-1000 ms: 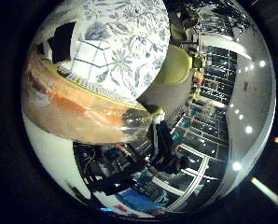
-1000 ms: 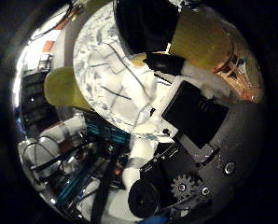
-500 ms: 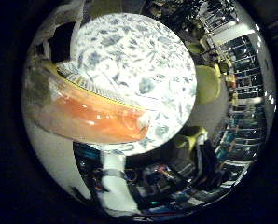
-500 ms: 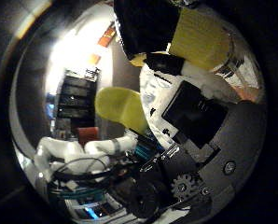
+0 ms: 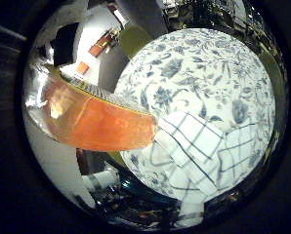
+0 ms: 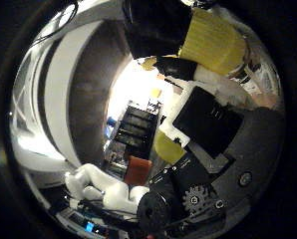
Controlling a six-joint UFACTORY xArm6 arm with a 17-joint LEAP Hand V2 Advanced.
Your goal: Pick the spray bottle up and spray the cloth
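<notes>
The spray bottle (image 5: 99,124), clear with orange liquid, lies right against my palm and fills one side of the little finger side view. Its yellow ribbed top (image 6: 213,42) shows in the thumb side view, with the black and white fingers of my right hand (image 6: 203,119) curled close around it. Beyond the bottle, a white cloth with a dark blue check (image 5: 199,156) lies rumpled on a round table under a blue floral tablecloth (image 5: 204,73). The bottle is held above the table, apart from the cloth.
A yellow-green chair (image 5: 133,39) stands beside the table. Shelving (image 6: 133,129) and a white robot arm (image 6: 103,186) show in the room behind the hand, along with a white curved wall or panel (image 6: 59,99).
The whole picture has swung, so the hand with the bottle has turned. The floral table now fills the view and the checked cloth shows more fully. The bottle stays in the hand.
</notes>
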